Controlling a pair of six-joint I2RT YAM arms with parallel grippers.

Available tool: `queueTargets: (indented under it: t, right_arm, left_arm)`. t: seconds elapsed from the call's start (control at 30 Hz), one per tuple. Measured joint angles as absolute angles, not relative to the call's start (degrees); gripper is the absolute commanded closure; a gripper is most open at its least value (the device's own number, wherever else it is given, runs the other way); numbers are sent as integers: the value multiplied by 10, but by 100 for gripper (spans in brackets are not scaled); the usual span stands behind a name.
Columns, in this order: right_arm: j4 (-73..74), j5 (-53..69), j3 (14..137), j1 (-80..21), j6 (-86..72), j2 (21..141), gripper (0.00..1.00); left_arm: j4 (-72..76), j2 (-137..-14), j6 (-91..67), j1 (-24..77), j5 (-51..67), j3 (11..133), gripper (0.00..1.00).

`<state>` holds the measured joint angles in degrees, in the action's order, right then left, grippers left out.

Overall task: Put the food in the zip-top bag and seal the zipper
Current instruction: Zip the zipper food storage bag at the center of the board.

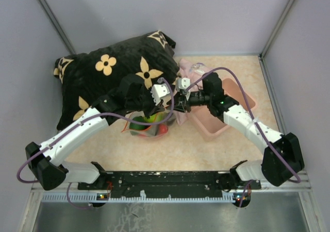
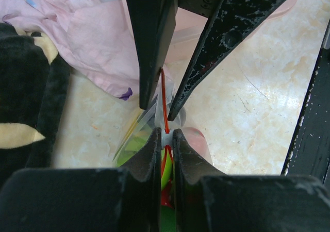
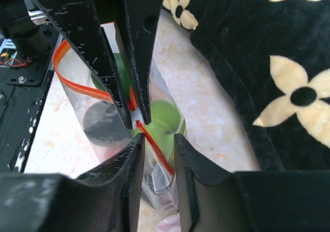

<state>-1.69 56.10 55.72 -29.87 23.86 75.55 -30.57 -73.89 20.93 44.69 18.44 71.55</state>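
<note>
The zip-top bag (image 3: 103, 113) hangs clear and crinkly, its orange-red zipper (image 3: 154, 147) running along the mouth. Food shows inside: a lime-green fruit (image 3: 166, 116), a dark one (image 3: 100, 122) and a red one (image 1: 163, 129). My left gripper (image 2: 165, 137) is shut on the zipper's white slider (image 2: 166, 138); in the right wrist view it reaches down from above (image 3: 135, 119). My right gripper (image 3: 158, 142) faces it tip to tip. Its jaws stand apart on either side of the strip, with a gap showing on each side. Both meet above the bag (image 1: 147, 125).
A big black pillow with tan flowers (image 1: 113, 77) lies just behind and left of the bag. The pink plastic bin (image 1: 221, 119) sits to the right under the right arm, with a pale pink cloth (image 2: 87, 41) behind it. Grey walls close in the table.
</note>
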Motion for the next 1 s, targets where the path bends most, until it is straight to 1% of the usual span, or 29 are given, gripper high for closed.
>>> queueTargets:
  t: [0.07, 0.13, 0.17, 0.33, 0.5, 0.77, 1.0]
  right_arm:
    - [-5, 562, 559, -299, 247, 758, 85]
    - [10, 562, 561, -299, 259, 759, 97]
    - [16, 562, 561, -299, 264, 759, 100]
    - [36, 557, 564, -299, 278, 759, 100]
    - [-1, 543, 558, -287, 232, 757, 100]
    - [-56, 502, 528, -260, 166, 722, 100]
    - [-78, 474, 523, -256, 142, 720, 100]
  left_arm:
    - [-306, -739, 209, 446, 185, 715, 100]
    - [-306, -739, 209, 446, 185, 715, 100]
    - [-306, -739, 209, 446, 185, 715, 100]
    - [-307, -739, 209, 446, 183, 715, 100]
    - [-303, -731, 206, 446, 161, 712, 100]
    - [-308, -663, 189, 446, 111, 659, 100]
    - [-331, -624, 173, 446, 67, 647, 100]
